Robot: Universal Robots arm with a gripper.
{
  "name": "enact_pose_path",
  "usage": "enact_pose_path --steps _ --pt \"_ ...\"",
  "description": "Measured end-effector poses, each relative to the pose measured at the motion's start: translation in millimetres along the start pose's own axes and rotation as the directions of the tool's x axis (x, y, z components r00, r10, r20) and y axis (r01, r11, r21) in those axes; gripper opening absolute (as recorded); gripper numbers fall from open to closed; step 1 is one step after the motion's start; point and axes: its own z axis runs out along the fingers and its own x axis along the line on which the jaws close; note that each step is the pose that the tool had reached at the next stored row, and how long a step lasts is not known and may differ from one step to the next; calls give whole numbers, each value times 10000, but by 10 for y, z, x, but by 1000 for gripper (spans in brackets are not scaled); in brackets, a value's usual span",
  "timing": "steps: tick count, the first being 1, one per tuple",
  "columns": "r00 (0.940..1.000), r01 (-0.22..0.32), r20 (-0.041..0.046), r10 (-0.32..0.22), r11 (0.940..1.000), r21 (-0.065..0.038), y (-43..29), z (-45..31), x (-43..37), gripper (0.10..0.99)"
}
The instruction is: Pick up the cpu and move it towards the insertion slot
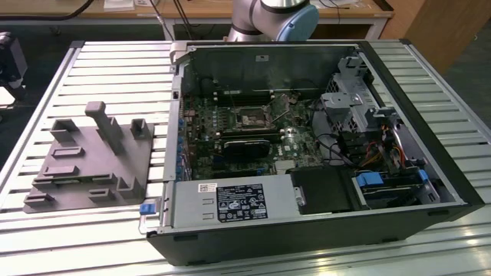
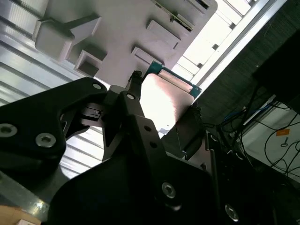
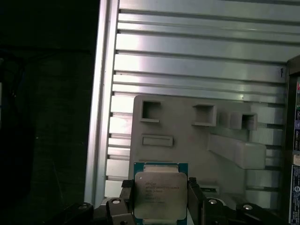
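Note:
The cpu, a flat square chip with a silvery-beige face and a thin green rim, sits between two black fingers of my gripper, which is shut on its edges. In the second wrist view the cpu shows bright and tilted in the gripper, well above the grey fixture plate. The insertion slot, a square socket with a shiny metal frame and dark centre, lies on the motherboard inside the open computer case. The arm's base stands behind the case.
The grey fixture plate with raised blocks lies on the slatted metal table, on the exterior view's left of the case. A long black card, cables and a drive cage surround the socket. The table's edge borders dark floor.

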Motion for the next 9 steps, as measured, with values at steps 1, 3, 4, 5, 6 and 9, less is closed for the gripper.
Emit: enact_pose_path --steps 1,3,4,5,6,9 --pt "10000 -1 0 1 10000 0 1 -24 0 541" --pt "10000 -2 -2 2 10000 1 3 -71 0 541" --pt "10000 -2 -2 2 10000 1 3 -97 1 541" --pt "10000 -3 -1 3 10000 1 4 -120 1 541" --pt "10000 -2 -1 2 10000 0 5 -142 1 541" --pt "10000 -4 0 4 10000 0 7 -212 1 541"
